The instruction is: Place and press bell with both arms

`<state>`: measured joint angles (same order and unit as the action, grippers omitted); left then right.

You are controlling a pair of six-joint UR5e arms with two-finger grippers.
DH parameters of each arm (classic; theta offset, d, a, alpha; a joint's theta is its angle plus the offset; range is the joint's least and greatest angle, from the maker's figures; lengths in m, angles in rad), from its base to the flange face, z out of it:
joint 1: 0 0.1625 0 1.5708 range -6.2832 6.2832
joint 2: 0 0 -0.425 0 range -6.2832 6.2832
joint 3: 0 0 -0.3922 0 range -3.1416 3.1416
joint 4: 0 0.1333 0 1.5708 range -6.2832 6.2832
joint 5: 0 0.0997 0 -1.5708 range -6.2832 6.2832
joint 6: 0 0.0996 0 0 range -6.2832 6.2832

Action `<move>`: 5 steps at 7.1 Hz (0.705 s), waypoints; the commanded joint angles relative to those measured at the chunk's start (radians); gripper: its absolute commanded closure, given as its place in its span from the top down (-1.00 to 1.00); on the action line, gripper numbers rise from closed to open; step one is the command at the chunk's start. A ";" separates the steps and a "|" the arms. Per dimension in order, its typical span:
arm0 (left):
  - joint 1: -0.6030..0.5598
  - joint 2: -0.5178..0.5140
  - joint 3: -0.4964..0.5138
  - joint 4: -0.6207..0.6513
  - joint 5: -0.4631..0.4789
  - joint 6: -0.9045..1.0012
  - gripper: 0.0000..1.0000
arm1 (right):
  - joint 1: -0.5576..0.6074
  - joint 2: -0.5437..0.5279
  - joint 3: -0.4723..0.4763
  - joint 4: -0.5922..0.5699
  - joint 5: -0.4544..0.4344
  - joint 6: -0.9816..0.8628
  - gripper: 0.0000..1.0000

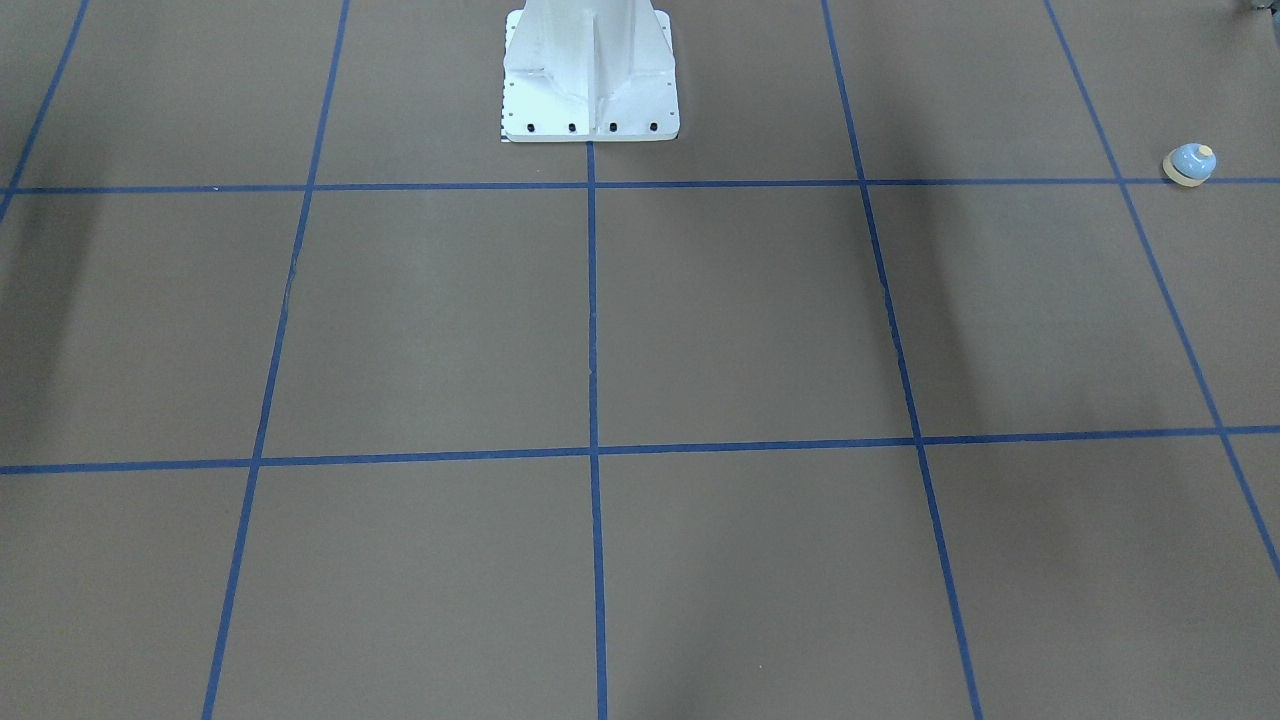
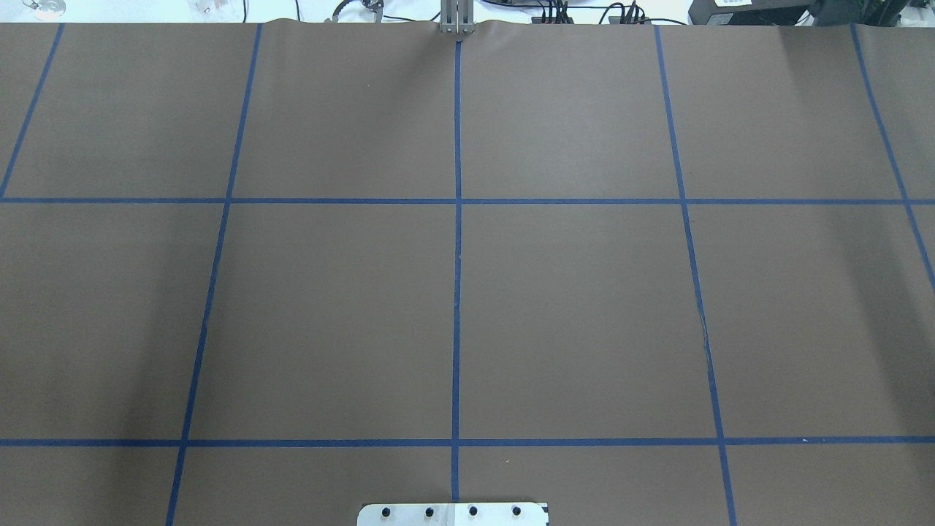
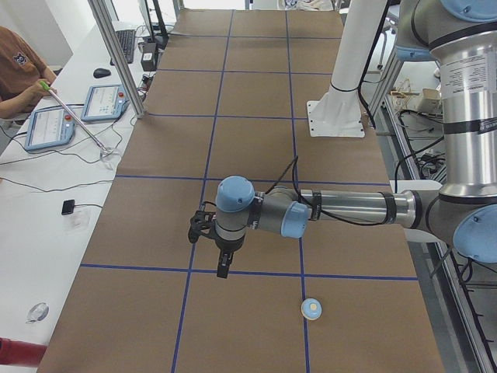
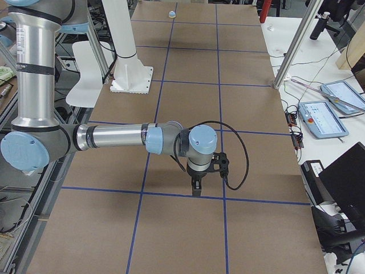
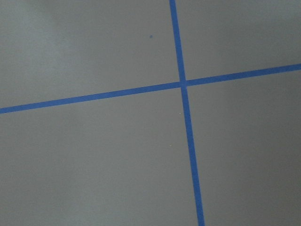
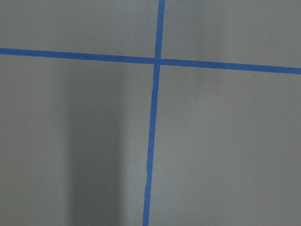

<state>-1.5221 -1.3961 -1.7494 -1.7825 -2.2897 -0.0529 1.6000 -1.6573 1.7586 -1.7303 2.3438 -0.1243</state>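
The bell (image 1: 1190,165), with a light-blue dome and cream button, stands upright on the brown table cover near the table's end on my left side. It also shows in the exterior left view (image 3: 312,308) and, far off, in the exterior right view (image 4: 171,13). My left gripper (image 3: 223,266) points down over a blue tape line, apart from the bell. My right gripper (image 4: 196,188) points down near the other end of the table. Both grippers show only in the side views, so I cannot tell whether they are open or shut. Both wrist views show only table cover and crossing tape.
The white pedestal base (image 1: 590,90) stands at the robot's edge of the table. Blue tape lines (image 2: 457,292) divide the cover into squares. An aluminium post (image 3: 116,54), tablets (image 3: 50,128) and an operator (image 3: 15,66) are beside the table.
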 commanded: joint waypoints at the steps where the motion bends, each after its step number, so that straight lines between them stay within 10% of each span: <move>1: -0.001 0.002 -0.002 0.000 -0.033 -0.001 1.00 | 0.000 0.004 0.005 0.000 0.000 0.000 1.00; 5: -0.001 -0.001 -0.124 0.126 0.127 0.001 1.00 | 0.000 0.004 0.001 0.000 0.000 0.000 1.00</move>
<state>-1.5243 -1.4000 -1.7976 -1.7345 -2.2639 -0.0533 1.5999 -1.6537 1.7587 -1.7303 2.3439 -0.1243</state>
